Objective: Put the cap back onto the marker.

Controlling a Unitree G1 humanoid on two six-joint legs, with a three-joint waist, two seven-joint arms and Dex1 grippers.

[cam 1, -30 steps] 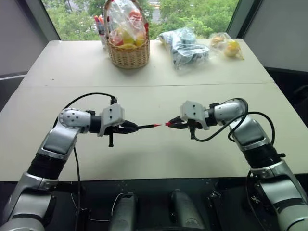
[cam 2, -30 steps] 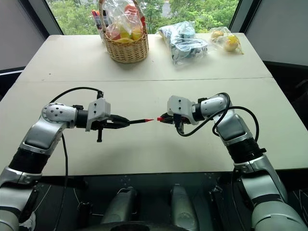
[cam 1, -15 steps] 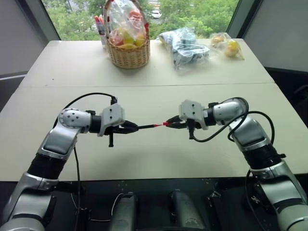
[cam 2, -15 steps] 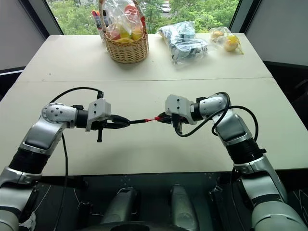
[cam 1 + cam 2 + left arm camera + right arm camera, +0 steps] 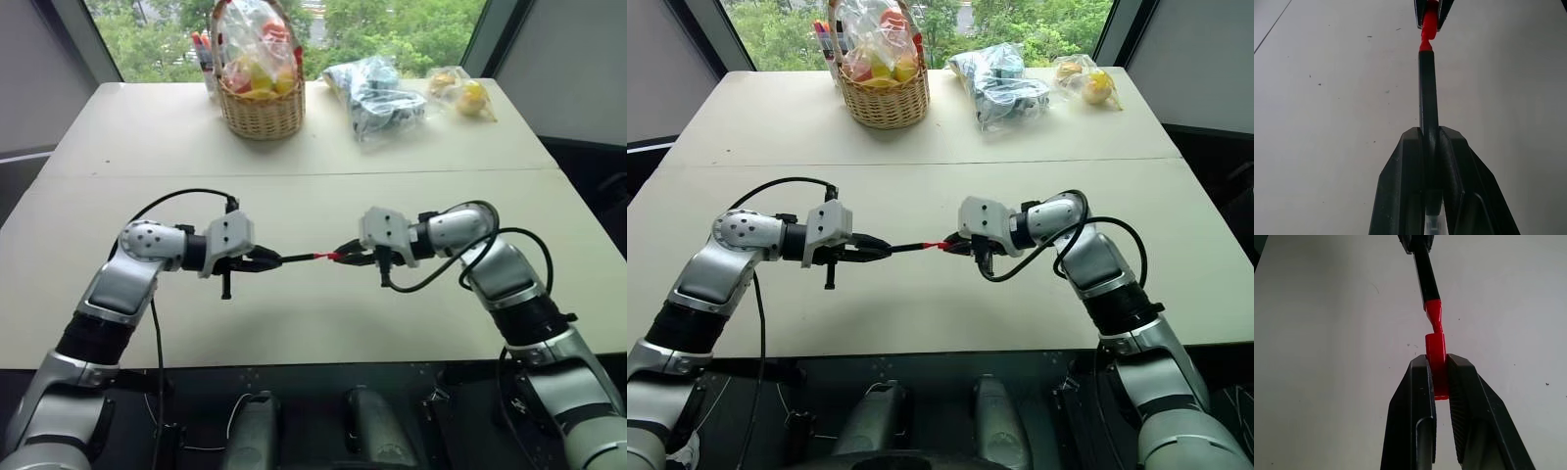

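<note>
cap [image 5: 1436, 363] in right pincer [image 5: 1437, 374], at marker [image 5: 1424, 274] tip

Two pale beige tables [image 5: 294, 117] pushed together, a seam running across between them; matte tops under even daylight. Wide window [image 5: 411, 24] behind the far edge, green trees outside. Dark slanted window frames [image 5: 73, 39] at both sides, grey wall panels [image 5: 573, 69] beyond. Dark floor [image 5: 20, 186] at the left.
</note>
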